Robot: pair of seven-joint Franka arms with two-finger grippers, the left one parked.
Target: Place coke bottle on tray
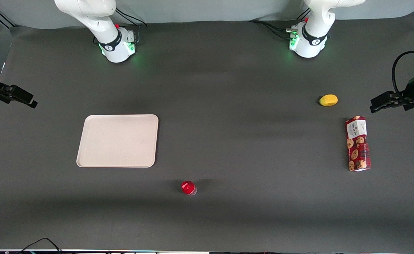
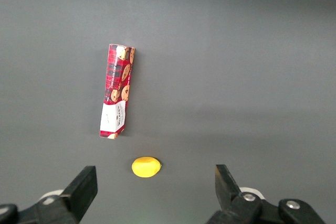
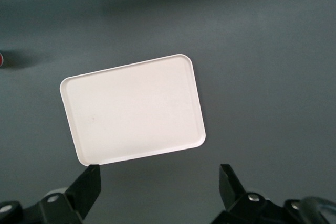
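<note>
The coke bottle (image 1: 189, 187) stands upright on the dark table and shows as a red disc from above, nearer to the front camera than the tray. A sliver of its red also shows at the edge of the right wrist view (image 3: 1, 59). The beige tray (image 1: 118, 140) lies flat with nothing on it and also shows in the right wrist view (image 3: 134, 109). My right gripper (image 1: 30, 100) hangs high at the working arm's end of the table, apart from both. In the wrist view the gripper (image 3: 160, 174) is open and empty, just off the tray's edge.
A yellow lemon-like object (image 1: 328, 100) and a red cookie box (image 1: 358, 143) lie toward the parked arm's end of the table. Both also show in the left wrist view: the yellow object (image 2: 146, 167) and the box (image 2: 116, 91). The arm bases stand at the back edge.
</note>
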